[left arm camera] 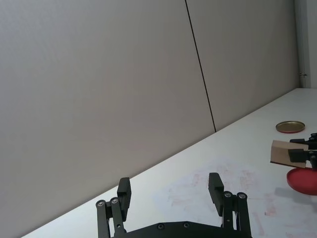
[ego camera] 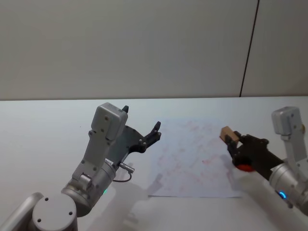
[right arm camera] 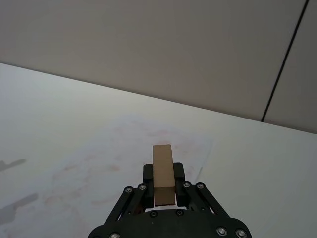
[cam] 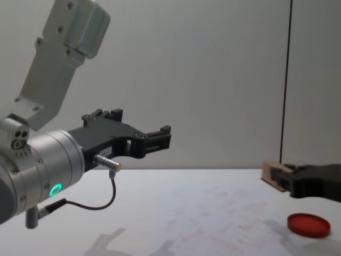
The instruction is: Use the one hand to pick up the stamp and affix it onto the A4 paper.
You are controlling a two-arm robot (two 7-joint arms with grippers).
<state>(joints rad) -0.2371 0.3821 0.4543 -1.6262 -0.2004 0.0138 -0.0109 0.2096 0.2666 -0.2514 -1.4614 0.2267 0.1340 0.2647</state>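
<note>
The stamp [ego camera: 229, 135], a small light-tan wooden block, is clamped between the black fingers of my right gripper [ego camera: 234, 142]. It hangs in the air over the right edge of the A4 paper [ego camera: 192, 159], a white sheet with faint pink-red smudges. In the right wrist view the stamp [right arm camera: 163, 171] stands up between the fingers with the paper [right arm camera: 99, 163] below and ahead. From the chest the stamp [cam: 270, 177] hovers clearly above the table. My left gripper [ego camera: 142, 119] is open and held high over the paper's left edge, with nothing in it.
A flat red round ink pad [cam: 308, 224] lies on the white table under my right gripper, beside the paper's right edge. A round gold lid [left arm camera: 290, 127] sits farther back on the table. A grey wall closes off the far side.
</note>
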